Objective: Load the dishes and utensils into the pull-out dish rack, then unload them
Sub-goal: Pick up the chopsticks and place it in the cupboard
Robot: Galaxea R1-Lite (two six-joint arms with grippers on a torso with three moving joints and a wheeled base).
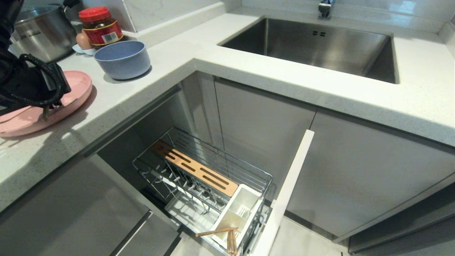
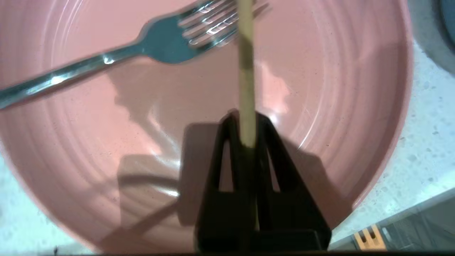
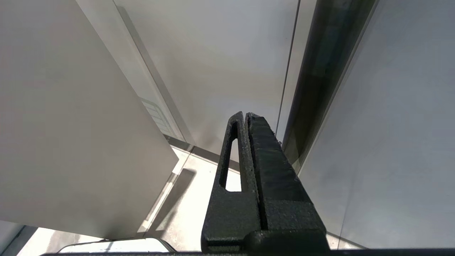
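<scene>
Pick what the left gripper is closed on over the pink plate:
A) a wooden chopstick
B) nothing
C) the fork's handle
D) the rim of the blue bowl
A. In the left wrist view the left gripper is shut on a wooden chopstick above the pink plate, while the fork lies free on the plate.

The plate (image 1: 76, 93) sits on the counter (image 1: 170, 64) left of the bowl (image 1: 123, 58); the rack (image 1: 199, 174) stands below, chopsticks (image 1: 227, 236) in its front cup (image 1: 236, 213)
</scene>
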